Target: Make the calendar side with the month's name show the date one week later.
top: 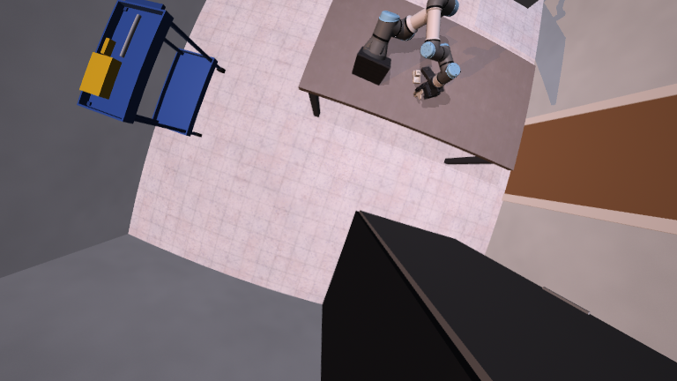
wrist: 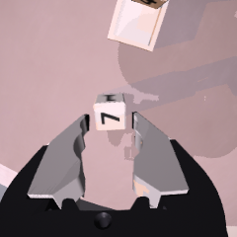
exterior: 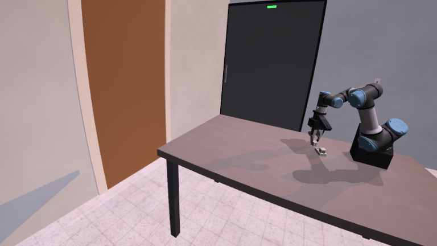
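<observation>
A white cube (wrist: 110, 118) with a 7 on the face turned to the wrist camera sits between my fingertips. There is a small gap on each side of it. My gripper (wrist: 111, 114) (top: 419, 92) (exterior: 314, 140) is open, points down and is low over the table (top: 479, 107) (exterior: 238, 152). The pale calendar tray (wrist: 134, 27) (top: 416, 78) (exterior: 321, 150) lies a short way beyond the cube. A second cube in the tray only shows at the top edge of the wrist view. I cannot read its digit or the month's name.
The arm's black base (top: 371, 68) (exterior: 370, 156) stands on the table near the tray. A black cabinet (exterior: 270, 62) stands behind the table and a brown door (exterior: 125, 76) is on the left. A blue cart (top: 139, 62) stands far off on the floor.
</observation>
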### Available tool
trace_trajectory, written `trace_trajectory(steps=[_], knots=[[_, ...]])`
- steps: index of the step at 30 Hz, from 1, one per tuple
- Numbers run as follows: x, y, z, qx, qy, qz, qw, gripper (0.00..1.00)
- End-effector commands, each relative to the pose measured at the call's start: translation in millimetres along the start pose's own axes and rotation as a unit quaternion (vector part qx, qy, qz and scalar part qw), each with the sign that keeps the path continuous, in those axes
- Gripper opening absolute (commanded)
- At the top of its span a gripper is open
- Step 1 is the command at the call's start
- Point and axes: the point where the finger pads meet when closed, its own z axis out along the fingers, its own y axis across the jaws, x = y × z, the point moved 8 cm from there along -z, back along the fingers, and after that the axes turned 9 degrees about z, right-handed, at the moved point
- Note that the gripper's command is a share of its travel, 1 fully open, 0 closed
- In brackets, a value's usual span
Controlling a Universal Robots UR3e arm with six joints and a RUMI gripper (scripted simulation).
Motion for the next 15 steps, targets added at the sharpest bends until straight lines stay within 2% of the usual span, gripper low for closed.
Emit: trace_trajectory(steps=[1, 13, 15], knots=[[-1, 0, -11.3, 0.0, -0.001, 0.0, 1.0, 0.28], [0, 0, -66.0, 0.0, -0.001, 0.0, 1.0, 0.28], [0, 0, -66.0, 0.0, -0.001, 0.0, 1.0, 0.28]])
